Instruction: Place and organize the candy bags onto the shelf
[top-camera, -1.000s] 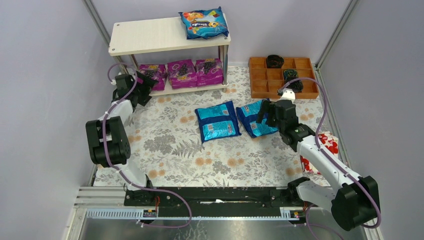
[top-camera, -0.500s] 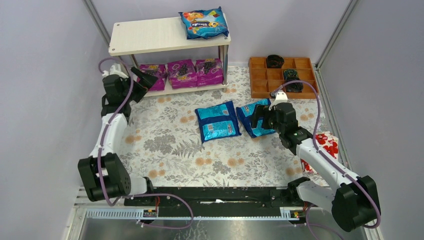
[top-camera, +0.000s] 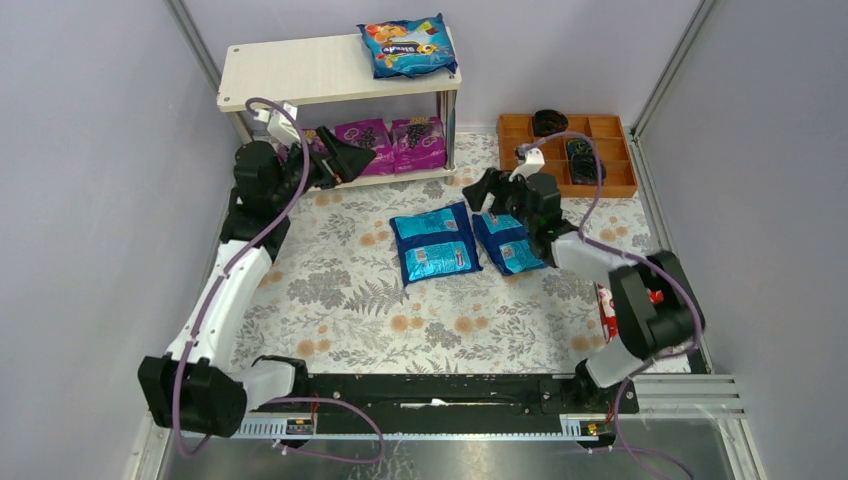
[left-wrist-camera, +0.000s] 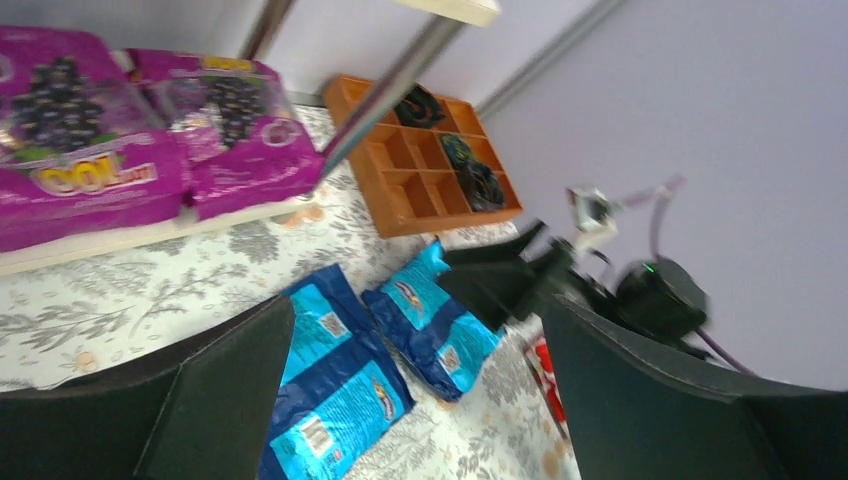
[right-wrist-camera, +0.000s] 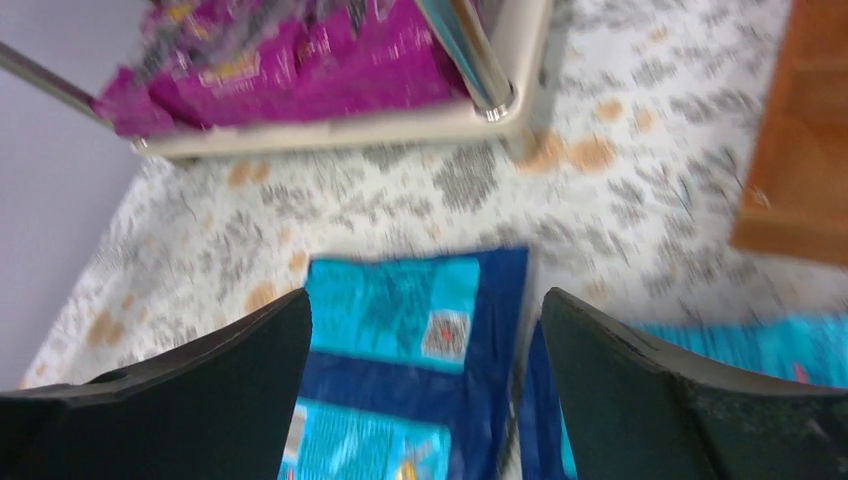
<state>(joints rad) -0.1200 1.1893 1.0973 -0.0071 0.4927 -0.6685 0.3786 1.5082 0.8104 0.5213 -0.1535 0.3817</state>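
The shelf (top-camera: 300, 70) stands at the back. One blue candy bag (top-camera: 408, 47) lies on its top board. Three purple bags (top-camera: 418, 140) lie on its lower board; the leftmost is partly hidden behind my left gripper (top-camera: 345, 160). That gripper is open and empty in front of the lower board. Two blue bags (top-camera: 432, 243) (top-camera: 508, 240) lie side by side on the floral mat. My right gripper (top-camera: 485, 190) is open and empty, just past the right bag's far end. The right wrist view looks down on the left blue bag (right-wrist-camera: 400, 370), blurred.
An orange compartment tray (top-camera: 565, 155) with dark items stands right of the shelf. A white packet with red flowers (top-camera: 605, 310) lies at the right, mostly behind the right arm. Grey walls close in on both sides. The shelf's metal leg (right-wrist-camera: 470, 60) is near the right gripper.
My left gripper swung right from the shelf's left end to the front of the lower board. My right gripper moved back and left off the right blue bag. The bags stayed put.
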